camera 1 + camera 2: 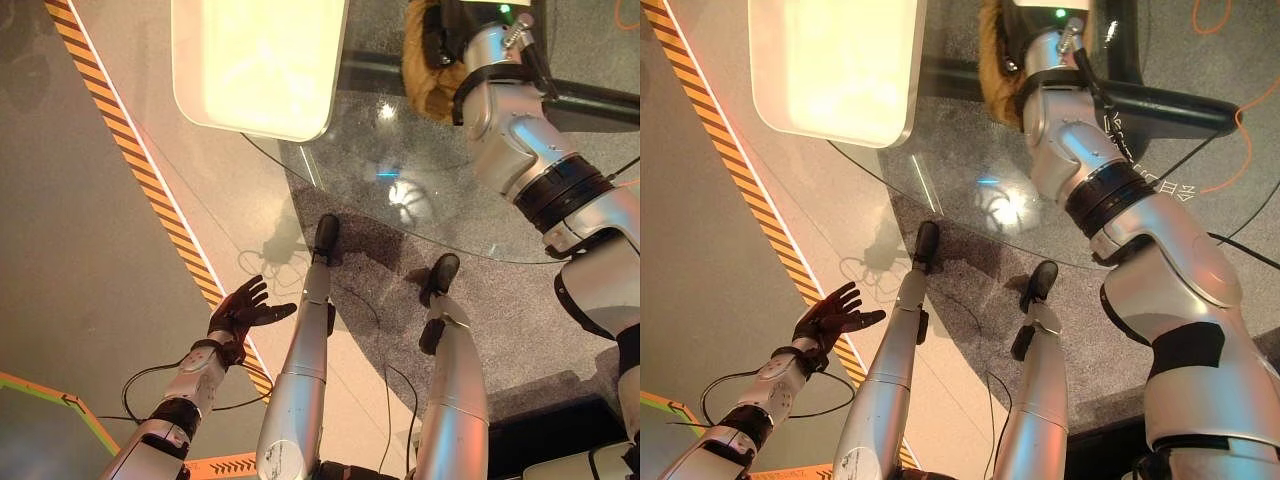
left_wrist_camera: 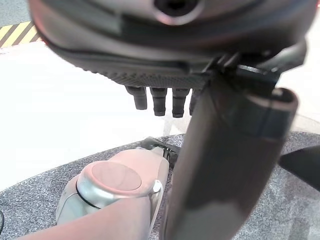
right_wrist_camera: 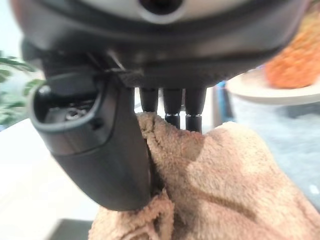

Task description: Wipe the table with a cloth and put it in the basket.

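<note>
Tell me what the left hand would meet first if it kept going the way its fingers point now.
Probably the floor. The left hand is open and low beside the glass table, fingers aimed down at the bare floor near the striped tape. Depth is unclear.

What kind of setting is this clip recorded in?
Probably an indoor robot test area: hazard-striped floor tape, a round glass table and a white tray. The right hand grips a tan cloth.

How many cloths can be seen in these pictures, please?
1. The tan cloth is pinched in the right hand, held over the far side of the glass table. Another could be hidden behind the arm.
</note>
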Available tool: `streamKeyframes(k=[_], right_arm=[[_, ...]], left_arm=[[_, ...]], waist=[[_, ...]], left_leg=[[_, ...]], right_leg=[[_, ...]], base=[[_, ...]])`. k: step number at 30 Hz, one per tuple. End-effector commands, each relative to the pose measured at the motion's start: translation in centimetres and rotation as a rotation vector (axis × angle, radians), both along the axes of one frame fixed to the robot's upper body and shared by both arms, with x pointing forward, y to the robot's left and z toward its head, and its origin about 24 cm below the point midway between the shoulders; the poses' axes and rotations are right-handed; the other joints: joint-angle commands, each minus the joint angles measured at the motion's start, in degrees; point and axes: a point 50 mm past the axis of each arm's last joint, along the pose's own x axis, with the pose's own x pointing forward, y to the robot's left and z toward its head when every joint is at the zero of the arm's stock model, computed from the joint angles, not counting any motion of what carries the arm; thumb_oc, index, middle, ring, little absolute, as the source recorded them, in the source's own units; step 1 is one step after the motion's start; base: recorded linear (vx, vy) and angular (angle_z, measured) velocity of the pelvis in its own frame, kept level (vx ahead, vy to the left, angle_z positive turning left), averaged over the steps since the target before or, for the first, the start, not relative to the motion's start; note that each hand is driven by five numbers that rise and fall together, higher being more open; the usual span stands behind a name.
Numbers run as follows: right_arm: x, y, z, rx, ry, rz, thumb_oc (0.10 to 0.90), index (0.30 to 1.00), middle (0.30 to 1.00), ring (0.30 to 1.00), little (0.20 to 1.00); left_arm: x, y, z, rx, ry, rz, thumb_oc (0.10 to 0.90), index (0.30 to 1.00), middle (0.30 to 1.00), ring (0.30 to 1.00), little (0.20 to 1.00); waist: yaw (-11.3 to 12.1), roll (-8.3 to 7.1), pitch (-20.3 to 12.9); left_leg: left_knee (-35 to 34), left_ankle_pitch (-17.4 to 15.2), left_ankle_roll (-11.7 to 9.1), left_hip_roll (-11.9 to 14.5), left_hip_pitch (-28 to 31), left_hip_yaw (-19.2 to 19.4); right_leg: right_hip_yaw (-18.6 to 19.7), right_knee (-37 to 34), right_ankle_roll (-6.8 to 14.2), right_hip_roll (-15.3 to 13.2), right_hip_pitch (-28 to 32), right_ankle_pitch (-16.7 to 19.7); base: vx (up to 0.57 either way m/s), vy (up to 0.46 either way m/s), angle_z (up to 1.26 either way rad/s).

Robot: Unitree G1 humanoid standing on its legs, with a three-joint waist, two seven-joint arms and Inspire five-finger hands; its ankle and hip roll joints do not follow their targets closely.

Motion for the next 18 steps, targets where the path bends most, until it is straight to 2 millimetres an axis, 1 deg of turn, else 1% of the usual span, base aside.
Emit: streamKeyframes(k=[1,2,3,4,8,9,13,15,18], right_arm=[[-3.1,5.2,3.6,-0.082,-0.185,0.201,0.1,0.3,0.3,0.3,0.2],[-2.8,5.1,3.0,-0.081,-0.165,0.201,0.1,0.3,0.3,0.3,0.2],[-2.8,5.2,2.9,-0.083,-0.16,0.202,0.1,0.3,0.3,0.3,0.2],[-2.9,5.3,3.3,-0.083,-0.172,0.204,0.1,0.3,0.3,0.3,0.2],[-3.0,5.9,2.9,-0.089,-0.151,0.241,0.1,0.3,0.3,0.3,0.2],[-3.3,6.4,2.8,-0.094,-0.144,0.264,0.1,0.3,0.3,0.3,0.2],[-3.6,7.1,2.5,-0.11,-0.134,0.28,0.1,0.3,0.3,0.3,0.2],[-3.5,7.0,2.3,-0.106,-0.135,0.272,0.1,0.3,0.3,0.3,0.2],[-3.0,6.3,2.2,-0.076,-0.143,0.239,0.1,0.3,0.3,0.3,0.2]], left_arm=[[-1.6,0.6,-1.3,0.033,0.046,0.008,0.8,0.9,0.9,0.9,0.9],[-1.9,0.6,-1.7,0.032,0.06,0.007,0.8,0.9,0.9,0.9,0.9],[-1.9,0.6,-1.7,0.032,0.059,0.006,0.8,0.9,0.9,0.9,0.9],[-1.5,0.6,-1.3,0.034,0.044,0.006,0.8,0.9,0.9,0.9,0.9],[-1.6,0.4,-1.5,0.035,0.043,0.003,0.8,0.9,0.9,0.9,0.9],[-1.5,0.3,-1.4,0.035,0.04,0.006,0.8,0.9,0.9,0.9,0.9],[-1.1,0.5,-1.0,0.034,0.031,0.009,0.8,0.9,0.9,0.9,0.9],[-0.9,0.5,-0.8,0.032,0.022,0.012,0.8,0.9,0.9,0.9,0.9],[-0.6,0.5,-0.3,0.017,-0.028,0.046,0.8,0.9,0.9,0.9,0.9]], waist=[[1.2,-0.05,-0.6],[1.2,-0.12,-0.6],[1.2,-0.11,-0.6],[1.3,-0.04,-0.6],[1.3,0.01,-0.6],[1.3,-0.08,-0.6],[1.1,-0.11,-0.6],[1.0,-0.13,-0.6],[1.1,0.06,-0.6]], left_leg=[[1.9,-3.6,7.2,-7.7,0.4,3.1],[2.1,-5.6,7.0,-7.6,2.2,3.1],[2.0,-5.6,7.0,-7.6,2.2,3.1],[1.7,-3.6,7.2,-7.6,0.5,3.1],[2.0,-3.6,7.2,-7.7,0.4,3.0],[2.1,-3.6,7.2,-7.7,0.3,3.1],[2.1,-3.5,7.3,-7.7,0.4,3.2],[2.0,-3.5,7.3,-7.7,0.5,3.2],[1.9,-3.4,7.2,-7.7,0.4,3.2]], right_leg=[[-5.4,-8.8,-3.2,5.7,2.8,3.7],[-4.7,-8.2,-2.8,5.7,4.2,1.8],[-4.7,-8.3,-2.8,5.7,4.3,1.8],[-5.4,-9.0,-3.2,5.6,3.0,3.7],[-5.5,-8.9,-3.2,5.6,2.9,3.9],[-5.4,-8.9,-3.2,5.6,2.7,4.0],[-5.3,-8.7,-3.2,5.7,2.7,4.0],[-5.3,-8.8,-3.2,5.7,2.7,4.1],[-5.2,-8.9,-3.2,5.7,2.6,4.2]], base=[[0.0,0.0,0.0],[0.06,-0.033,0.01],[0.0,0.0,0.0],[-0.07,0.013,0.02],[-0.02,0.004,0.0],[0.0,0.0,0.0],[0.0,0.0,0.0],[0.0,0.0,0.0],[0.0,0.0,0.0]])
